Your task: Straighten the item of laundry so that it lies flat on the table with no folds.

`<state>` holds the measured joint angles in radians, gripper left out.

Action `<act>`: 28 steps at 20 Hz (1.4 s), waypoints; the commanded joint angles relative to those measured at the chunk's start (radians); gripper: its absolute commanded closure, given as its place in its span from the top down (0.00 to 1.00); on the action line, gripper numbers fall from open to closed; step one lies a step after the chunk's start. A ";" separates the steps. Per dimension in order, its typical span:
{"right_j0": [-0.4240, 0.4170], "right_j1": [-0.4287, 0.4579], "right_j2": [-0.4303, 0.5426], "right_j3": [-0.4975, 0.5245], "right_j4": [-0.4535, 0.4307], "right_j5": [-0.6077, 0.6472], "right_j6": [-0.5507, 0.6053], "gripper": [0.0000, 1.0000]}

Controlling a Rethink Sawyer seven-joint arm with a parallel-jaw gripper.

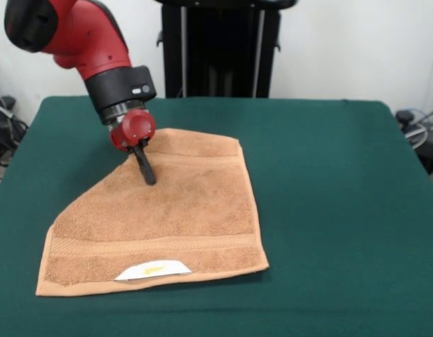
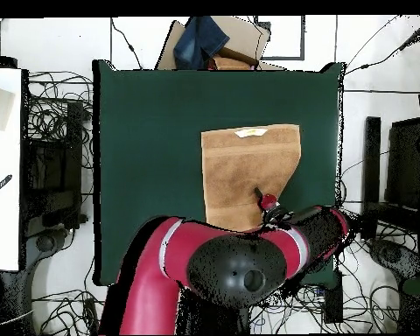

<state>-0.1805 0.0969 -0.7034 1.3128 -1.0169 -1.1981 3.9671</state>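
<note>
From across the table, the red and black arm's hand (image 1: 144, 168) comes down onto the light orange-tan terry towel (image 1: 167, 221), its dark tip touching the cloth close to a diagonal folded edge. The hand is pressed together. The towel spreads away below the hand on the dark green felt table (image 1: 328, 182), and its white label with a yellow mark (image 1: 153, 269) lies at the hem farthest from the hand.

From overhead, the hand (image 2: 263, 198) sits by the towel's (image 2: 244, 171) slanted corner; the label (image 2: 251, 133) is on the opposite edge, the table (image 2: 148, 157) wide around it.
</note>
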 commanded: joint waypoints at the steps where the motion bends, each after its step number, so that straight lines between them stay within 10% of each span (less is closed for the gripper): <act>1: -0.001 0.251 0.294 -0.260 0.341 0.589 -0.055 0.00; 28: 0.019 0.278 0.288 -0.268 0.566 0.625 -0.128 0.00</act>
<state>-0.1863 0.1130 -0.7036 1.3601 -0.8178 -1.1929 3.9671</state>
